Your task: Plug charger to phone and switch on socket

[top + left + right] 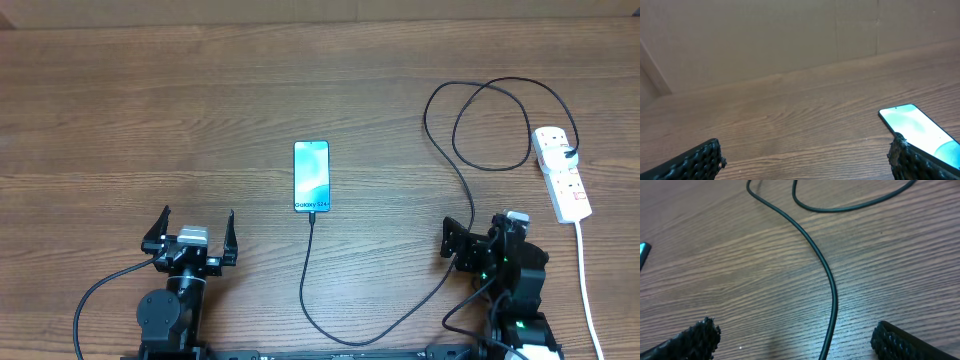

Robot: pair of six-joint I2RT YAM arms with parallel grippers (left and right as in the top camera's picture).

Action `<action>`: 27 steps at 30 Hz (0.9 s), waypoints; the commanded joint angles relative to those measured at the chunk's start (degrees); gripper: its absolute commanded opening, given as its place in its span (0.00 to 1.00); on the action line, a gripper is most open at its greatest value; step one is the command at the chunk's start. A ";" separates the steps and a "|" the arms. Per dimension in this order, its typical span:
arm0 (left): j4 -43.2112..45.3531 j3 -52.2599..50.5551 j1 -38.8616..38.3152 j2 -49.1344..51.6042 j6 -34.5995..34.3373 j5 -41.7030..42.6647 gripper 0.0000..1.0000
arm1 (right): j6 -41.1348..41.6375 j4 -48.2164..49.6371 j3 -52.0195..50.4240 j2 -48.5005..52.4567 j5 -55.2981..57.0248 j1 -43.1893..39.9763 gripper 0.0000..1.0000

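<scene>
The phone (pixel 311 177) lies flat mid-table with its light blue screen up; it also shows at the right of the left wrist view (pixel 917 127). The black charger cable (pixel 345 335) runs from the phone's near end, curves right, loops at the back and reaches the white socket strip (pixel 561 172) at the far right. The cable tip sits at the phone's bottom edge. My left gripper (pixel 197 233) is open and empty, left of the phone. My right gripper (pixel 472 243) is open; the cable (pixel 831 287) passes on the table between its fingers, untouched.
The socket's white cord (pixel 590 300) runs down the right side toward the front edge, beside the right arm. A cardboard wall (pixel 790 35) stands along the table's far edge.
</scene>
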 commanded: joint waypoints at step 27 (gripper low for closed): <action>-0.11 -0.20 -0.42 -0.66 1.27 -0.35 1.00 | -11.47 -1.84 -0.59 -35.52 -5.05 5.53 1.00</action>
